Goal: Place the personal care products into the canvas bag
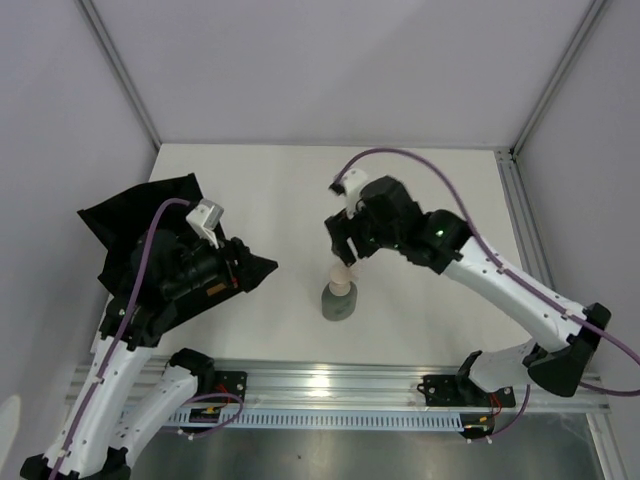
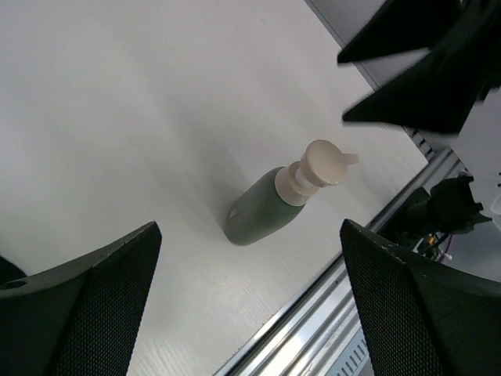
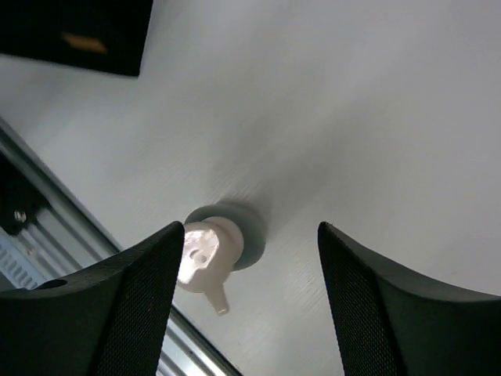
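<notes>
A grey bottle (image 1: 337, 303) with a pale pump cap (image 1: 342, 277) stands upright near the middle of the white table. In the right wrist view I look down on the bottle (image 3: 249, 235), and its cap (image 3: 201, 257) lies just beside my left fingertip without being pinched. My right gripper (image 1: 345, 255) (image 3: 250, 305) hovers over it, open. The black canvas bag (image 1: 130, 215) (image 3: 74, 31) stands open at the left, with its tan label (image 3: 82, 43) showing. My left gripper (image 1: 245, 268) (image 2: 250, 313) sits over the bag's right edge, open and empty, and faces the bottle (image 2: 262, 211).
An aluminium rail (image 1: 330, 385) (image 2: 376, 274) runs along the near table edge, with the arm bases bolted to it. Frame posts and pale walls close the back and sides. The right arm's dark fingers (image 2: 423, 70) show at the top right of the left wrist view.
</notes>
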`<state>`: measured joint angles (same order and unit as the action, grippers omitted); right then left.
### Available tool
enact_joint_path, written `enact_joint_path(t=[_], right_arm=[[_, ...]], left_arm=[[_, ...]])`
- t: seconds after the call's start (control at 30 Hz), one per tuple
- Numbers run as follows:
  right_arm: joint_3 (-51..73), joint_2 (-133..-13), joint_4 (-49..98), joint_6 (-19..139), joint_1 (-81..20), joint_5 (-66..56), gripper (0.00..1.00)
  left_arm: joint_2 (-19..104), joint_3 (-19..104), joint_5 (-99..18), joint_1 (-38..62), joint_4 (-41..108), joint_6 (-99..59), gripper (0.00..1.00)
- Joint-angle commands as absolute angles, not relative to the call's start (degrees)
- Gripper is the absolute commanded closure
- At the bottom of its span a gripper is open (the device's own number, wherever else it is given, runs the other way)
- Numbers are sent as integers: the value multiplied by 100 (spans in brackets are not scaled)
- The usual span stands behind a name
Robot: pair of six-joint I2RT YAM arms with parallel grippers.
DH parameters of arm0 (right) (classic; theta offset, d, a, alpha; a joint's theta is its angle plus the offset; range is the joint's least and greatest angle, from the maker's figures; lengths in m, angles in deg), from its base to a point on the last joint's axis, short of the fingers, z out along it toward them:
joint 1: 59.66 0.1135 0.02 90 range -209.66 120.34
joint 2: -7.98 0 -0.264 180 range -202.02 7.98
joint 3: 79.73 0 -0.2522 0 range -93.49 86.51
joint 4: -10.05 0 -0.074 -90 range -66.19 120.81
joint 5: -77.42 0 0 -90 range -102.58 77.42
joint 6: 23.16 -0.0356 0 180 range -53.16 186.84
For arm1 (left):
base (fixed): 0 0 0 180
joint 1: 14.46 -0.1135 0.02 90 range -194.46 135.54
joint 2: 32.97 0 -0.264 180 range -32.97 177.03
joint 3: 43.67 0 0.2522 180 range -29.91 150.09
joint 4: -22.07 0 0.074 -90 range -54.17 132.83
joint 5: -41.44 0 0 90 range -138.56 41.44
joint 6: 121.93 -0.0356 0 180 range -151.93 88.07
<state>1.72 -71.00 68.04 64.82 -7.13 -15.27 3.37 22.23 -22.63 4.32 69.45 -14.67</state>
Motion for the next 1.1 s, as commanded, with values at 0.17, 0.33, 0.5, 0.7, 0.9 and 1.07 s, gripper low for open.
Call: enact_joint_path(t=[0.17, 0.33, 0.5, 0.7, 0.9, 1.07], right_arm=[[-919, -5671, 6608, 5366, -2432, -1723, 23], [-1035, -5373, 6968, 5480, -2723, -1855, 22], [-1017, -5196, 6995, 5515, -2934, -1873, 21], [-982, -5100, 6942, 5612, -3118, -1943, 21], [-1008, -5170, 6890, 5717, -3277, -1802, 21], [-1008, -5179, 6942, 5823, -3461, -1732, 21]], left_arm=[[956, 1808, -1927, 1223, 5772, -1848, 1], [1816, 1939, -2578, 2234, 5526, -2024, 1], [1994, 1492, -2519, 2403, 4648, -1962, 1], [2222, 806, -2210, 2474, 3338, -1901, 1], [2810, 753, -2623, 2834, 2845, -2050, 1], [3180, 823, -2773, 3106, 2493, -2234, 4]])
